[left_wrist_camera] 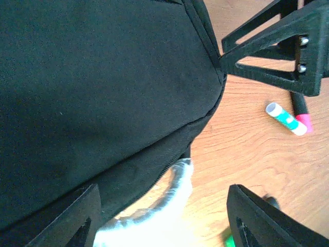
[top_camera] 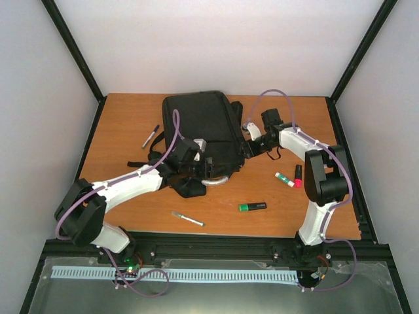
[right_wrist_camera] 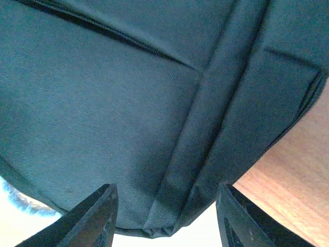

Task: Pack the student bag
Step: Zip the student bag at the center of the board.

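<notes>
Large black fabric backpack: long axis runs away from left tool, grey handle end nearest it; right tool at its flank; both tools open.

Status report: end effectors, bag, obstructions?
Left end effector open over student bag, by grey handle. Right end effector open against bag fabric. Pens loose on table, none blocking.
</notes>
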`<move>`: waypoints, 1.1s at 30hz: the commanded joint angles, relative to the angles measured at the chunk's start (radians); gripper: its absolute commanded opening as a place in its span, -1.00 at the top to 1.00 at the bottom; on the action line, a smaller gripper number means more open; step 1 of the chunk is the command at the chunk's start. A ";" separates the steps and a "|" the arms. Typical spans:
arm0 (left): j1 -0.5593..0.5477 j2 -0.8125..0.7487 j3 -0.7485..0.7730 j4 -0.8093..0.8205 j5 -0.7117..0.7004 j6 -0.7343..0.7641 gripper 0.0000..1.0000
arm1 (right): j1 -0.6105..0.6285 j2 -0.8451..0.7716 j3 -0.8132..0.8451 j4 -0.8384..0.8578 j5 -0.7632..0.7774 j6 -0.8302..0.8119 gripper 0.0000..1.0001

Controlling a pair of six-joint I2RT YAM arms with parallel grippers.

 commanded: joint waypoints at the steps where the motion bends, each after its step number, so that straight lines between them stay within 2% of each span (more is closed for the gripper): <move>1: -0.007 -0.032 0.040 -0.024 -0.071 0.192 -0.38 | -0.004 0.045 0.036 -0.078 -0.021 0.074 -0.06; 5: -0.012 -0.022 0.055 -0.031 -0.086 0.275 -0.58 | -0.004 0.067 0.039 -0.095 0.001 0.095 -0.08; 11: -0.026 0.029 0.116 -0.062 -0.103 0.379 -0.55 | -0.004 0.114 0.056 -0.117 -0.079 0.108 -0.06; 13: -0.032 0.050 0.143 -0.075 -0.099 0.426 -0.51 | -0.022 0.130 0.067 -0.117 -0.168 0.110 0.16; 17: -0.047 0.072 0.167 -0.098 -0.098 0.537 -0.50 | -0.040 0.102 0.065 -0.094 -0.260 0.120 0.84; 18: -0.047 0.071 0.163 -0.092 -0.095 0.548 -0.50 | -0.044 0.088 0.065 -0.092 -0.273 0.124 0.93; 24: -0.047 0.055 0.124 -0.014 -0.020 0.593 -0.51 | -0.087 0.014 0.077 -0.136 -0.390 0.135 0.94; 33: -0.074 0.097 0.184 0.013 -0.024 0.687 -0.48 | -0.102 -0.007 0.099 -0.179 -0.528 0.143 0.94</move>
